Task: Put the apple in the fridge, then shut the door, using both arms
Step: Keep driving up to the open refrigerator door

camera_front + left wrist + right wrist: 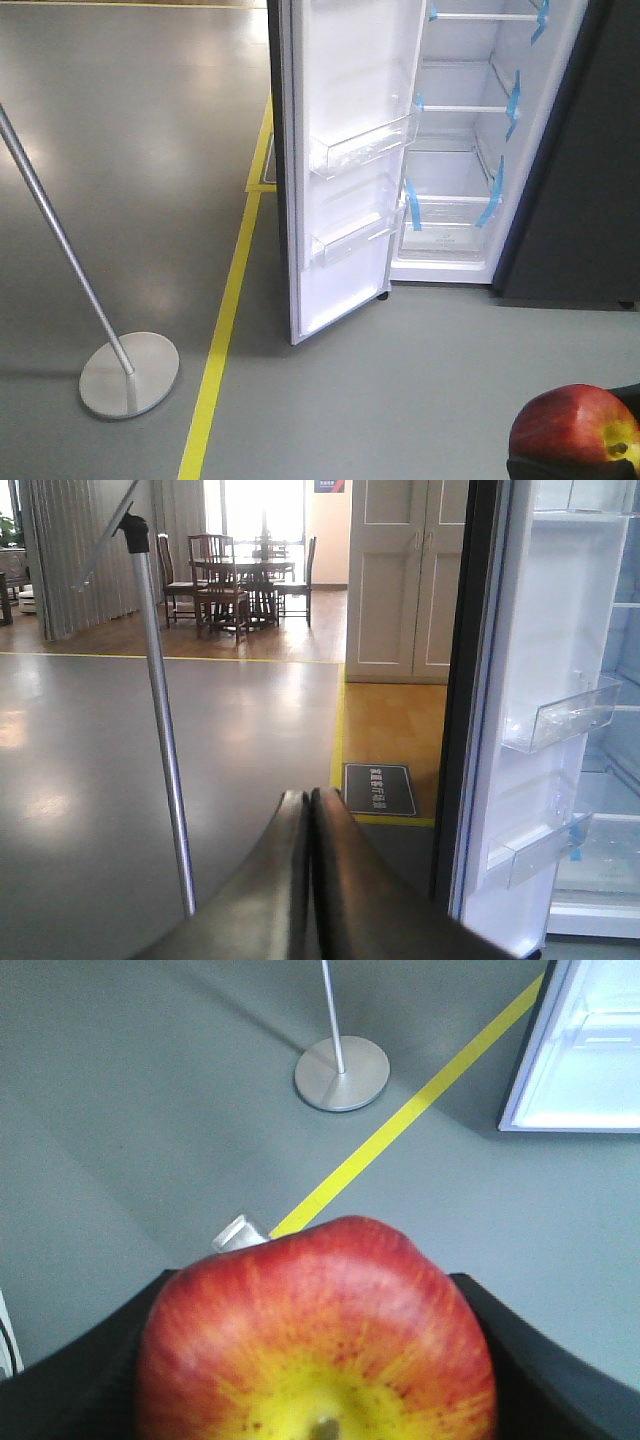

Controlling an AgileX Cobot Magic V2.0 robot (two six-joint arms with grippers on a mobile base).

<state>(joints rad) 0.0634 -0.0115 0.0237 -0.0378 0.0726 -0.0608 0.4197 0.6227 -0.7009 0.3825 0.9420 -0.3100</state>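
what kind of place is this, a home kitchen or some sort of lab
Likely a lab or demo hall, not a home kitchen: a bare grey floor marked with a yellow line, an open fridge standing on it, and a dining table with chairs beyond.

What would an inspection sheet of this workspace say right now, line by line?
Surface: grey floor, crossed by a yellow tape line.
Job's things: apple held in the right gripper; fridge open, blue tape on its shelves; door swung wide, showing clear bins.
Clutter: metal stand with a round base, left of the door.
Grippers: right gripper shut on the apple; left gripper shut, holding nothing.
Cables: nothing seen.
Surroundings: dining table and chairs, white cabinet, floor sign.
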